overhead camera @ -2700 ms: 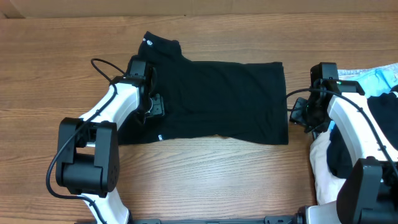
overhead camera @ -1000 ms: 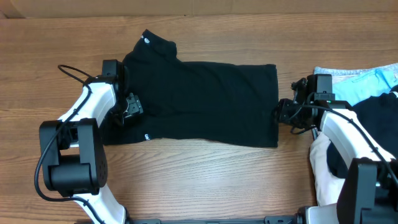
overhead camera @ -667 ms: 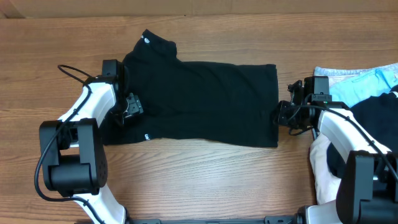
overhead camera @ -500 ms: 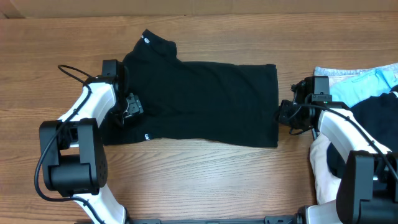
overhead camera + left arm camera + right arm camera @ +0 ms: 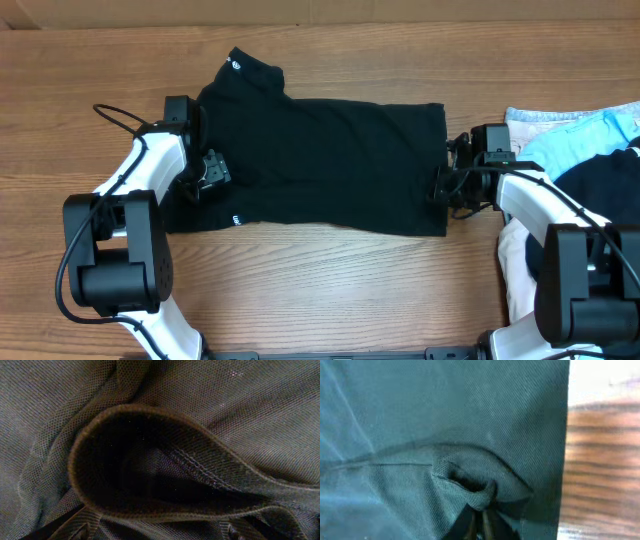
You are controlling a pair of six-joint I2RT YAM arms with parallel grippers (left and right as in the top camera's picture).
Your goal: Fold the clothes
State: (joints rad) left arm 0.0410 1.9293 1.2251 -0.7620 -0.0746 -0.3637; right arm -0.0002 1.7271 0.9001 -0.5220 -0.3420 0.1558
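Whereas the right gripper stood just off the cloth 1 second ago with its jaws parted, it now sits on the right edge of the black T-shirt with its jaws closed on the fabric. The right wrist view confirms this: the 2 fingertips meet at the bottom of the frame and pinch a small raised pucker of knit just inside the shirt's straight edge, with the wooden table showing beyond that edge.

The left gripper has not moved in that second. It rests on the shirt's left end, beside the sleeve area, with its jaws spread wide. In the left wrist view a stitched hem fold arches between them. The fold is not pinched.

The T-shirt has kept its position over the last second. It lies flat across the middle of the table, long axis left to right, with the white neck label at its upper left corner and the hem tag near its lower left edge. Each gripper is therefore at 1 end of the shirt.

A light-blue garment and a rumpled black garment lie at the right edge, apart from the shirt.
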